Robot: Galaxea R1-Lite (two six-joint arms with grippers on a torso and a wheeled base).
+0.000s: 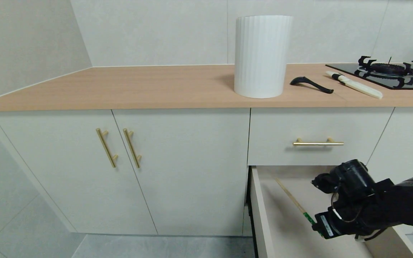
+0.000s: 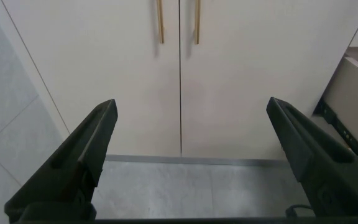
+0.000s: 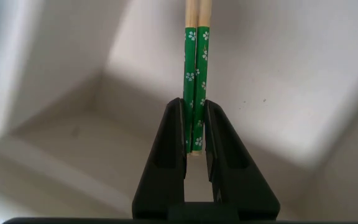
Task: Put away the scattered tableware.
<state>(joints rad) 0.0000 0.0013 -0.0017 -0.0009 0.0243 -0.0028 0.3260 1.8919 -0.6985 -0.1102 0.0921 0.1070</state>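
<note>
right gripper (image 3: 194,107) clamps chopsticks (image 3: 196,50) by their green ends, over the open drawer (image 1: 262,215).

— The chopsticks (image 3: 197,93)?
— Bamboo pair, green flowered ends, pinched side by side in the right gripper (image 3: 195,118), slanting over the open drawer (image 1: 260,211).
— The rest?
— A black spoon (image 1: 311,84) and cream knife (image 1: 354,84) lie flat on the countertop (image 1: 138,86), near each other, not touching.

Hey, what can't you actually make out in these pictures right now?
Front floor of the drawer: head view, covered by the right arm.
Far ends of the chopsticks: right wrist view, cut off by the picture edge.
Inside of the white container: head view, seen from the side, its own wall hides it.
Rest of the stove: head view, cut off at the edge.
</note>
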